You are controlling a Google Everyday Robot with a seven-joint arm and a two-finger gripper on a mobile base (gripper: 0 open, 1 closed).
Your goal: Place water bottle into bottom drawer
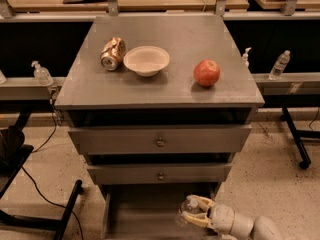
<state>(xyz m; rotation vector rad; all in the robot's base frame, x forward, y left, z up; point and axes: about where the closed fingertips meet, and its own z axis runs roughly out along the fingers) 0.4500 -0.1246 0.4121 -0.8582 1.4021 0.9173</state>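
The bottom drawer [130, 211] is pulled out below the grey cabinet, a wide shallow grey tray at the frame's bottom. My gripper [192, 210] reaches in from the lower right over the drawer's right part, shut on the water bottle [186, 210]. The bottle is clear plastic, held roughly upright between the cream fingers [196, 200], low inside the drawer. Most of the bottle is hidden by the fingers and the dim light.
On the cabinet top [165, 39] lie a crushed can [112, 53], a white bowl [146, 60] and a red apple [207, 73]. Two upper drawers with round knobs [160, 142] are slightly open. Pump dispensers [41, 74] and a small far bottle [279, 64] stand on side rails. A black stand leg [65, 209] lies left.
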